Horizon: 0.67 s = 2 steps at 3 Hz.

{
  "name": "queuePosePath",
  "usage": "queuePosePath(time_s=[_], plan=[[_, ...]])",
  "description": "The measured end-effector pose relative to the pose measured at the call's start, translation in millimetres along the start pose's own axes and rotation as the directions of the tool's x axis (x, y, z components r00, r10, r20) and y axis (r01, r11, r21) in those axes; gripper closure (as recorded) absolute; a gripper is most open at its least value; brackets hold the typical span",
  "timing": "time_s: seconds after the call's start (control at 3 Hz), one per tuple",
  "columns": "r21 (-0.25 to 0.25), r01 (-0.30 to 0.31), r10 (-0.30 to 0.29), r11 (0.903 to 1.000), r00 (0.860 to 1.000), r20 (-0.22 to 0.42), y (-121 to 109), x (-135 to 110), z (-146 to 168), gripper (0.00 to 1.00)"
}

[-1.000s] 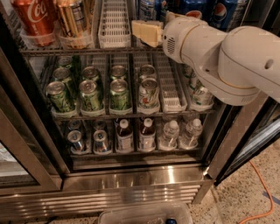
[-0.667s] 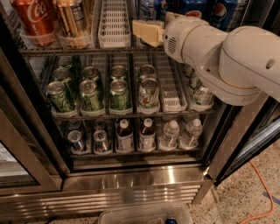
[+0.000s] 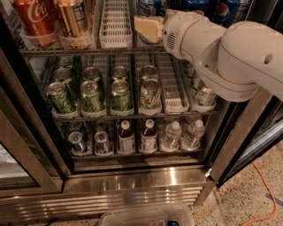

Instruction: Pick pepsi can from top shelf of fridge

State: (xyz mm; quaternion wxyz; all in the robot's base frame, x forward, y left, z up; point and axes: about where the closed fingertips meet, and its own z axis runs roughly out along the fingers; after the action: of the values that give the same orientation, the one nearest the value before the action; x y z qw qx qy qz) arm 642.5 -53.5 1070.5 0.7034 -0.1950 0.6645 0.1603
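View into the open fridge (image 3: 132,187), read left to right. At the left end of the top shelf (image 3: 88,51) stands a red Coca-Cola can (image 3: 34,20), with a gold-brown can (image 3: 73,20) just beside it at the front edge. Next comes a white slotted lane tray (image 3: 116,24) with no can at its front.

Right of centre, the gripper (image 3: 149,28), a tan part on the white arm (image 3: 221,53), sits at the shelf's front edge. Whether it is spread or pressed together cannot be told. The pepsi can (image 3: 146,5) stands on the top shelf just behind the gripper, largely hidden by it; contact cannot be told. Blue logo cans (image 3: 222,10) stand toward the right end, behind the arm.

On the middle rack are rows of green cans (image 3: 90,95), and on the lowest rack cans at left and bottles (image 3: 148,134) at centre and right. An orange cable (image 3: 261,194) lies on the floor at lower right.
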Motion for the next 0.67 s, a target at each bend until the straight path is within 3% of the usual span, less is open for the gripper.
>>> queuePosePath(time_s=[0.33, 0.67], plan=[[-0.002, 0.004, -0.004, 1.0000, 1.000, 0.011, -0.3, -6.3, 0.7, 1.00], [-0.055, 0.052, -0.050, 0.9971, 0.998, 0.033, 9.2, -37.0, -29.5, 1.00]])
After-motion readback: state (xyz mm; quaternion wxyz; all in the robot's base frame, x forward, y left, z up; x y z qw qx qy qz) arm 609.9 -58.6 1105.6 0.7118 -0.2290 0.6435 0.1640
